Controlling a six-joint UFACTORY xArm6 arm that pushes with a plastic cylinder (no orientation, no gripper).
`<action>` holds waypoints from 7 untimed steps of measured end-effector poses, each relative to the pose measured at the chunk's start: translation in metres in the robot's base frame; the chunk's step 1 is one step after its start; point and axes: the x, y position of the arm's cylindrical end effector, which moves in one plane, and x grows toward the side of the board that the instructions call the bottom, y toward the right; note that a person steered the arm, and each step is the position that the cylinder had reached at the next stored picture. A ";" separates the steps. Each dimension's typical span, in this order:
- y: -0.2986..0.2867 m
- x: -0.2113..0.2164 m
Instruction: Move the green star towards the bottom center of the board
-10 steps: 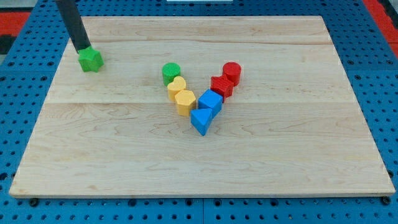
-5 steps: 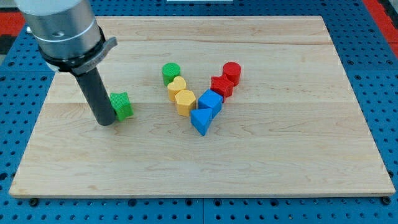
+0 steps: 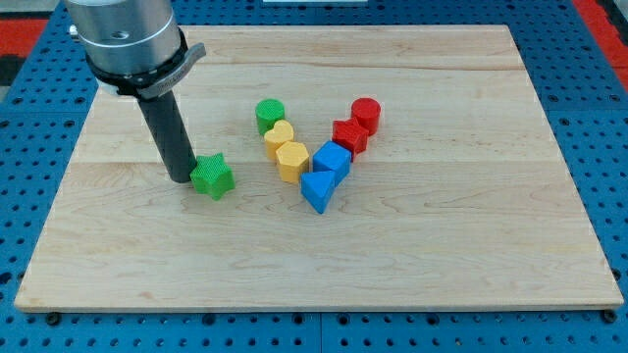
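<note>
Surface: pale wooden board (image 3: pixel 471 255) on a blue pegboard, filling most of the frame
Arm: grey cylinder in the upper left of the frame, with the dark rod running down from it
My tip (image 3: pixel 183 179): on the surface at left of centre, touching or just beside the left edge of the green star; there are no fingers here, only a plain rod end, so nothing opens or closes
Green star (image 3: pixel 212 176): left of centre, immediately right of my tip, well apart from the bottom edge
Green cylinder (image 3: pixel 270 115): upper centre, top of the left row
Yellow blocks: one (image 3: pixel 279 136) just below the green cylinder, a hexagonal one (image 3: pixel 292 160) below that, touching
Blue blocks: a triangular one (image 3: pixel 317 190) lowest, a cube (image 3: pixel 333 160) just above it
Red blocks: one (image 3: pixel 349 135) right of centre, a cylinder (image 3: pixel 365 114) above it
</note>
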 end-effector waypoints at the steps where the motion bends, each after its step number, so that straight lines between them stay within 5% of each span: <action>1: 0.004 0.009; 4: 0.023 -0.017; 7: 0.087 0.054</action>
